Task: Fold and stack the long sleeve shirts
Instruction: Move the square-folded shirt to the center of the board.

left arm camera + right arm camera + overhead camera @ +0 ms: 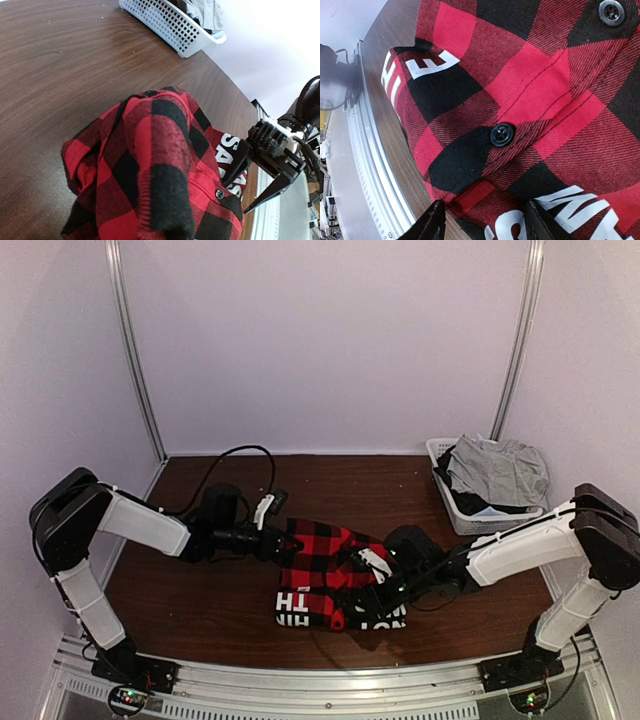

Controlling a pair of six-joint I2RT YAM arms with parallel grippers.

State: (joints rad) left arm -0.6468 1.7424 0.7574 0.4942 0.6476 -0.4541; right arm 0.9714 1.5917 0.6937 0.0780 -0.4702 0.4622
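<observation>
A red-and-black buffalo-check flannel shirt point(335, 575) lies bunched at the table's middle front, with white lettering along its near edge. My left gripper point(283, 544) is at the shirt's left side. In the left wrist view the cloth point(150, 165) is drawn up in a ridge to the jaws and hides the fingers, so it looks shut on the shirt. My right gripper point(376, 578) is at the shirt's right front. Its fingers point(434, 225) are spread wide over the buttoned edge point(502, 135), with no cloth pinched. It also shows open in the left wrist view point(252, 177).
A white mesh basket point(452, 502) stands at the back right, holding grey and dark garments point(497, 472). It also shows in the left wrist view point(170, 22). The table's metal front rail point(375, 165) runs close beside the shirt's near edge.
</observation>
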